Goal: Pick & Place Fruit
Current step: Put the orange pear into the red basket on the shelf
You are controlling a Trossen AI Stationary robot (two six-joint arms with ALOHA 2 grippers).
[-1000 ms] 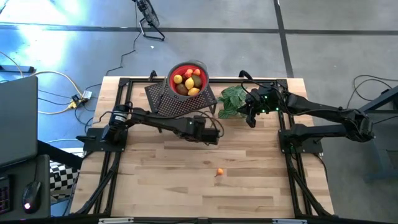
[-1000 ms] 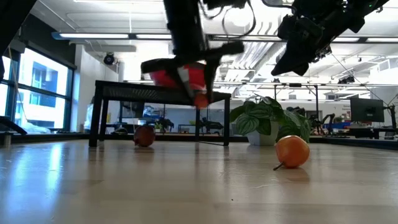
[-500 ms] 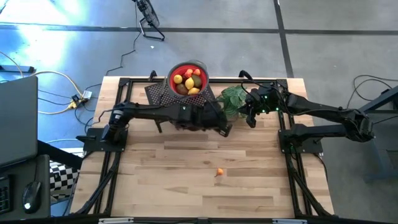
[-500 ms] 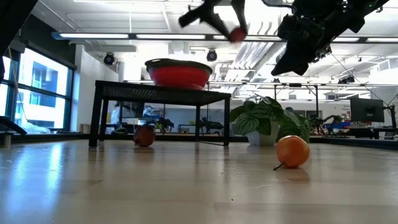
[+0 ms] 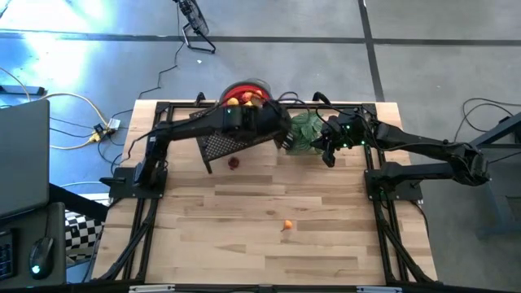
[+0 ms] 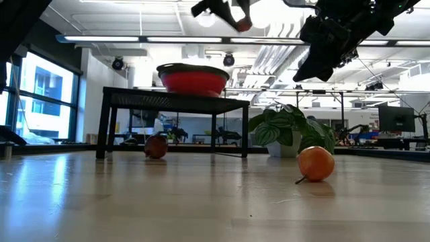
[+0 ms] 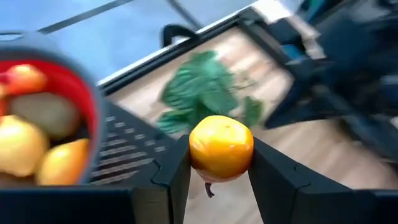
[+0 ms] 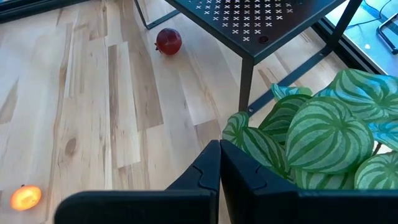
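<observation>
A red bowl (image 5: pixel 244 94) with several fruit in it stands on a black perforated stand (image 5: pixel 221 146) at the table's far side. My left gripper (image 7: pixel 221 163) hangs high beside the bowl's right rim, shut on a small orange fruit (image 7: pixel 221 146), which also shows in the low view (image 6: pixel 243 25). A dark red fruit (image 5: pixel 234 163) lies on the table under the stand. Another orange fruit (image 5: pixel 287 225) lies near the table's middle. My right gripper (image 8: pixel 219 163) is shut with nothing in it, above the leafy plant (image 8: pixel 323 134). My left gripper pinches the orange fruit between its two fingers, one on each side (image 7: pixel 194 150). The fingers come from the table's left, slanting downward. The fruit is lifted well clear of the table, above the height of the bowl's rim, with its short stem (image 7: pixel 209 186) pointing down.
The green plant (image 5: pixel 305 130) stands just right of the stand, between the two grippers. The stand's legs (image 6: pixel 104 128) rise from the tabletop. The near half of the wooden table (image 5: pixel 244 252) holds only the one orange fruit.
My left gripper has risen from near the height of the stand's top to above the bowl's rim, moving toward the far edge and rolling its wrist, with the orange fruit still between its fingers. The dark red fruit under the stand has come into the high view.
</observation>
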